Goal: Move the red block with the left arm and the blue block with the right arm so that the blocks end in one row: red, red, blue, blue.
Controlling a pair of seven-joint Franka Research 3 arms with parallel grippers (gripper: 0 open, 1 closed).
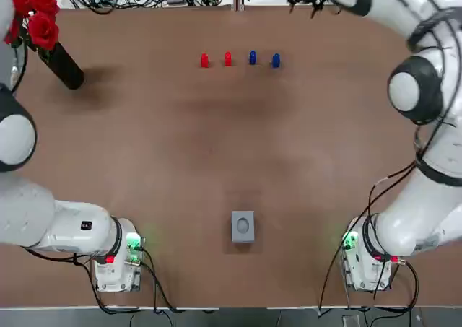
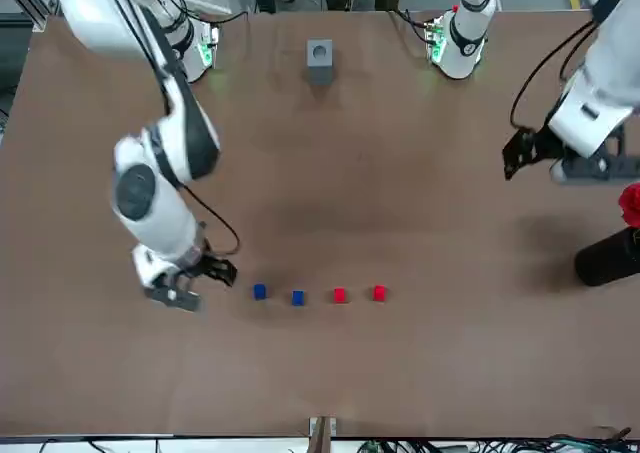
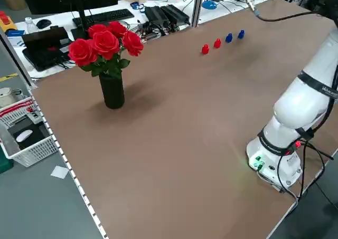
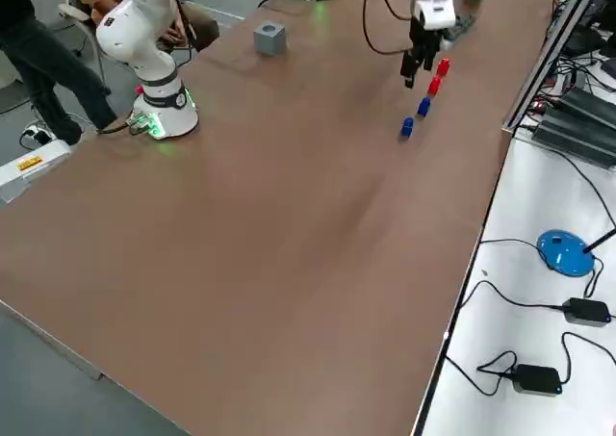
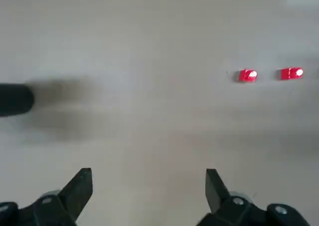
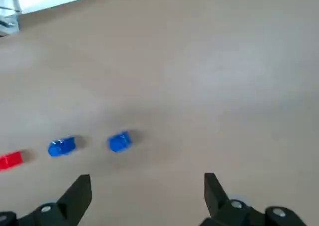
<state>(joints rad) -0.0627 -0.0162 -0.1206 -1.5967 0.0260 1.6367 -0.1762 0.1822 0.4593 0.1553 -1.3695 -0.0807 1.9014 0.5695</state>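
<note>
The red blocks [image 1: 228, 58] and blue blocks [image 1: 252, 57] stand in the wanted row at the surface's [image 1: 144, 161] far side, so the left pincer [image 5: 148, 175], off by the vase [image 1: 65, 66], and right pincer [image 6: 147, 178], near the blue end, hang spread and empty, seemingly done

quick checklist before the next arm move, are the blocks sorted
1. Order red, red, blue, blue: ok. The red blocks sit left of the blue blocks in the top view.
2. One row: ok, all four line up.
3. Left gripper empty: ok, open and apart from the reds.
4. Right gripper empty: ok, open and apart from the blues.
5. Vase upright and away from the row: ok.
</note>
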